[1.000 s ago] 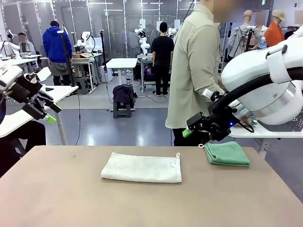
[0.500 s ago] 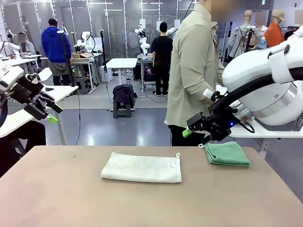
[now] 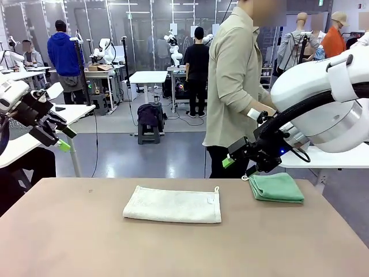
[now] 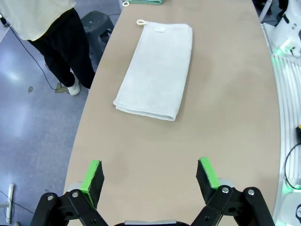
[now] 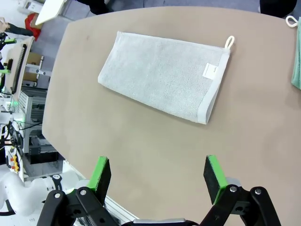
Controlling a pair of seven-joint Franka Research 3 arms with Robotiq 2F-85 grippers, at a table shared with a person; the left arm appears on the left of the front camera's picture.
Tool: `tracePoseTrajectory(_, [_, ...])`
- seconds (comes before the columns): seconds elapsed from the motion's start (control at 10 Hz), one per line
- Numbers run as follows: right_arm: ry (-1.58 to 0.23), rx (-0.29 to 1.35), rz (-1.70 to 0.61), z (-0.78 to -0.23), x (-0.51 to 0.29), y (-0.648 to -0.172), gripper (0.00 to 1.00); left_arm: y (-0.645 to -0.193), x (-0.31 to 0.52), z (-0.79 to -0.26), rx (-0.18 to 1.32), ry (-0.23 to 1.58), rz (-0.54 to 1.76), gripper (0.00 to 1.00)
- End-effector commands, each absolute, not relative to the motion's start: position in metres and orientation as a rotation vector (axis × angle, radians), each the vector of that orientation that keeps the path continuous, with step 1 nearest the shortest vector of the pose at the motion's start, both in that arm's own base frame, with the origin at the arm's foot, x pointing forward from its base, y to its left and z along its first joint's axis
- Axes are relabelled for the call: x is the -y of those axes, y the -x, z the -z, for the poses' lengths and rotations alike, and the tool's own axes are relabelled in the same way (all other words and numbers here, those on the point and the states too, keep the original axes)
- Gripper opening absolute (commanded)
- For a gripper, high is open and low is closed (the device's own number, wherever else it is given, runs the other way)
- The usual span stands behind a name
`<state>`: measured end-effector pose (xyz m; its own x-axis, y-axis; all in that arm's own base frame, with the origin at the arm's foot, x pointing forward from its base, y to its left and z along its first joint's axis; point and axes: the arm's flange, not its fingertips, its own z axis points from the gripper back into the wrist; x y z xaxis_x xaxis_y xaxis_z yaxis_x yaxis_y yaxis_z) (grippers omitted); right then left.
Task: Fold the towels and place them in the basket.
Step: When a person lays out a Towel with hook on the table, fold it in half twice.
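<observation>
A cream-white towel (image 3: pixel 173 205) lies folded in half, flat at the middle of the table; it also shows as towel (image 4: pixel 157 70) and towel (image 5: pixel 164 75). A sea-green towel (image 3: pixel 277 187) sits folded small at the far right; I see its edge as green towel (image 4: pixel 143 2) and green towel (image 5: pixel 296 70). My left gripper (image 3: pixel 64 138) hangs open in the air off the table's left side, gripper (image 4: pixel 150 176) holding nothing. My right gripper (image 3: pixel 237 166) hovers open just left of the green towel, gripper (image 5: pixel 157 174) empty. The basket is out of view.
A person (image 3: pixel 236 86) in a beige shirt stands at the far edge, turned sideways, close behind my right gripper; their legs (image 4: pixel 66 52) show beside the table. A white side table (image 3: pixel 323 161) stands at the right. Bare tabletop (image 3: pixel 86 242) lies around the towels.
The person at the far side has shifted slightly to the left. Both arms and both towels stay where they were.
</observation>
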<state>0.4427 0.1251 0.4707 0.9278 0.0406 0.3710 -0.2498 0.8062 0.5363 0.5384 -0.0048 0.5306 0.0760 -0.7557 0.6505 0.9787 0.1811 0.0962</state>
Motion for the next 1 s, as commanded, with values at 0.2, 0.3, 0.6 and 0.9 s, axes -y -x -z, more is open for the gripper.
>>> tracePoseTrajectory(0.2, [-0.609,0.247,-0.13,-0.463,-0.136,-0.452,1.0,-0.535,0.006,-0.525,0.658,0.514,1.393,1.0])
tracePoseTrajectory(0.3, [-0.598,0.238,-0.131,-0.46,-0.139,-0.453,1.0,-0.534,0.0,-0.524,0.665,0.552,1.401,1.0])
tracePoseTrajectory(0.6, [-0.582,0.192,-0.111,-0.443,-0.155,-0.457,1.0,-0.534,-0.016,-0.52,0.666,0.615,1.43,1.0])
tracePoseTrajectory(0.9, [-0.559,0.201,-0.05,-0.427,-0.177,-0.456,1.0,-0.534,-0.026,-0.515,0.699,0.658,1.419,1.0])
